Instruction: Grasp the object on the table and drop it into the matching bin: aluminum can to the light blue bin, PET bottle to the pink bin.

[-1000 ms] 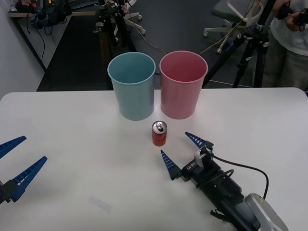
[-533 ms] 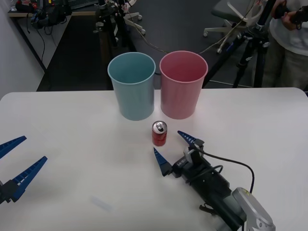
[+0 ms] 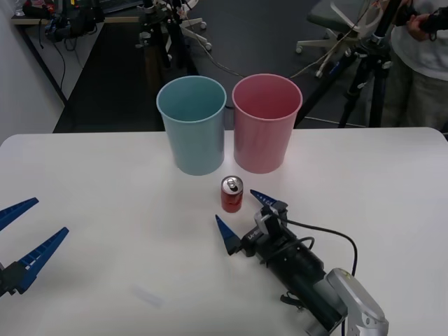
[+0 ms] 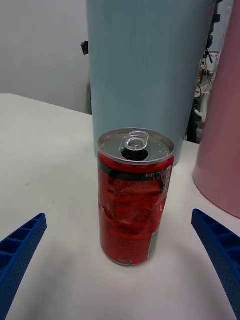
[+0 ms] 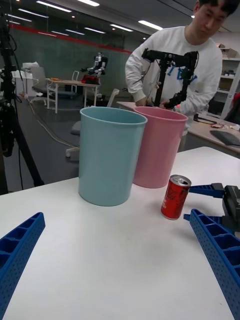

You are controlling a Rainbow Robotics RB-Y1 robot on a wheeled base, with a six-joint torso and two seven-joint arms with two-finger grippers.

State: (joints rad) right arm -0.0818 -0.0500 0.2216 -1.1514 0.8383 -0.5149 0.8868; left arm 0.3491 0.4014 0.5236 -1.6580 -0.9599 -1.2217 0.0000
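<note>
A small red aluminum can (image 3: 232,194) with a silver top stands upright on the white table (image 3: 105,182), just in front of the gap between the light blue bin (image 3: 192,124) and the pink bin (image 3: 265,122). My right gripper (image 3: 243,218) is open, low on the table, its blue fingers reaching toward the can from the near right, apart from it. Through the right wrist camera the can (image 4: 134,195) stands centred ahead of the open right gripper (image 4: 120,260), the light blue bin (image 4: 145,65) behind it. My left gripper (image 3: 24,234) rests open at the table's left edge. The can (image 5: 175,196) also appears from the left wrist.
A camera tripod (image 3: 367,70) and an office chair (image 3: 336,24) stand on the floor beyond the table's far right. The table's left and near-middle areas offer free room.
My right gripper has slid forward and left toward the can, staying open. The can, bins and left arm have not moved.
</note>
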